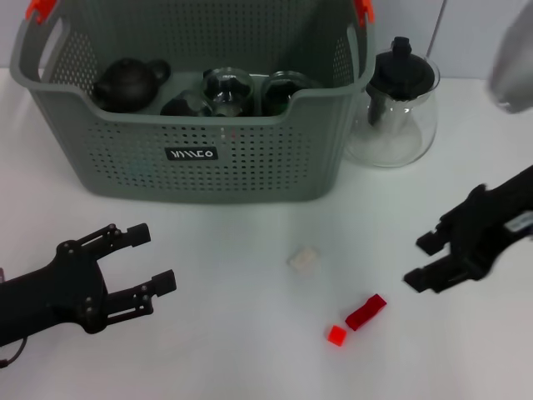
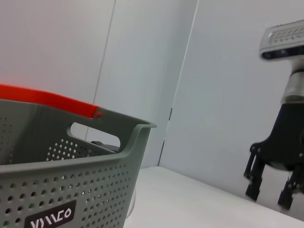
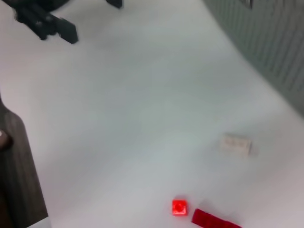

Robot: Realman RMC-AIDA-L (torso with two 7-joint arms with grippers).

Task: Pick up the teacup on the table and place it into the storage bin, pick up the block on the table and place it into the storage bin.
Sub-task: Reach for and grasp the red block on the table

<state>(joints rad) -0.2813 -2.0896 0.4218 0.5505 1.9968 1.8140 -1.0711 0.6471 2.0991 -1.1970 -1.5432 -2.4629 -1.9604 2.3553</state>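
The grey perforated storage bin (image 1: 191,158) stands at the back left of the white table, and its wall and orange handle clip fill the lower left of the left wrist view (image 2: 71,190). Inside it sit glass teacups (image 1: 226,90) beside a black teapot (image 1: 129,82). Three blocks lie in front of it: a white block (image 1: 303,258), a long red block (image 1: 366,312) and a small red block (image 1: 336,335). The right wrist view looks down on the small red block (image 3: 179,207) and the white block (image 3: 235,143). My left gripper (image 1: 156,257) hovers open at the front left, and my right gripper (image 1: 420,262) hovers open to the right of the blocks. Both are empty.
A glass pitcher (image 1: 396,104) with a black lid stands just right of the bin. A dark, rounded object (image 3: 19,180) shows at the left of the right wrist view. Bare white tabletop lies between the two grippers around the blocks.
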